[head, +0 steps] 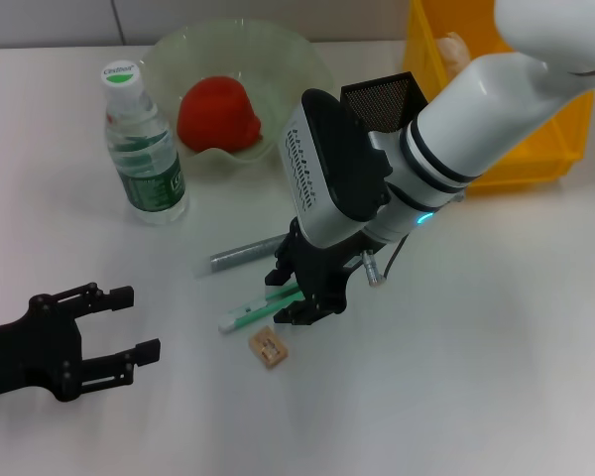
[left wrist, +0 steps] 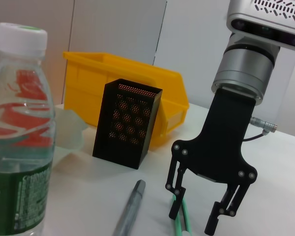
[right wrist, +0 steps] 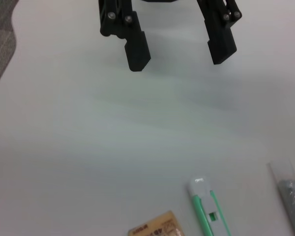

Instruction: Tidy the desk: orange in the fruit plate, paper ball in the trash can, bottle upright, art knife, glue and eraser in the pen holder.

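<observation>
My right gripper (head: 293,297) hangs open just above the table, its fingers either side of the green-and-white art knife (head: 261,308). The left wrist view shows this too: right gripper (left wrist: 192,220), art knife (left wrist: 183,219). A grey glue stick (head: 246,255) lies just behind the knife, and the small tan eraser (head: 268,348) just in front. The bottle (head: 145,149) stands upright at the back left. The reddish orange (head: 218,114) sits in the pale green fruit plate (head: 288,55). Behind my right arm stands the black mesh pen holder (head: 382,97). My left gripper (head: 132,322) rests open at the front left.
A yellow bin (head: 516,149) stands at the back right, next to the pen holder, with a pale paper ball (head: 454,46) inside. My right forearm (head: 476,99) crosses over the bin and the pen holder. Bare white tabletop (head: 476,347) stretches across the front right.
</observation>
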Controlling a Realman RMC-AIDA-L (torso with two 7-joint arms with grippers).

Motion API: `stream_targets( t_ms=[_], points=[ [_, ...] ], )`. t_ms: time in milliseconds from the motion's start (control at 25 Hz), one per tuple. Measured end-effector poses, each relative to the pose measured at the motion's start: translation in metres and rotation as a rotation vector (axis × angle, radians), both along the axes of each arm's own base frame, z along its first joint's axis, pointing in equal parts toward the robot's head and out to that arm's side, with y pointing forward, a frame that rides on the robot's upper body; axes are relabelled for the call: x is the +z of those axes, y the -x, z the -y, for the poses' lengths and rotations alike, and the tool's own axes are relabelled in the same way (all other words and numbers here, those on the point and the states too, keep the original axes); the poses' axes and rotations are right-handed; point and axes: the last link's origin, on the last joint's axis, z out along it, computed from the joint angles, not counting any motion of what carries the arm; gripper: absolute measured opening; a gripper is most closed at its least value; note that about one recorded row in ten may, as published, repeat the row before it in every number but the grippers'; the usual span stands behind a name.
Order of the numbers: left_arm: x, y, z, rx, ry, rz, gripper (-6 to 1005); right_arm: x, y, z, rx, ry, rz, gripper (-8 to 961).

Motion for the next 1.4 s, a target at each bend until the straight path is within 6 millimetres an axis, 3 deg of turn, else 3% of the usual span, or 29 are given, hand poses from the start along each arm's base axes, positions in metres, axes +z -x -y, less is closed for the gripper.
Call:
stream_targets(
  t_ms=[920, 1400],
  points=[
    [-0.0023, -0.0057, -0.0058, -0.014, -0.004, 0.011, 784, -0.0004, -0.0072, -0.0013, -0.016, -0.023, 0.000, 445],
    [-0.0025, -0.0061, -0.0063, -0.012, -0.008, 0.015, 784, -0.0002, -0.0098, 0.0001, -0.026, -0.019, 0.007, 358]
  ],
)
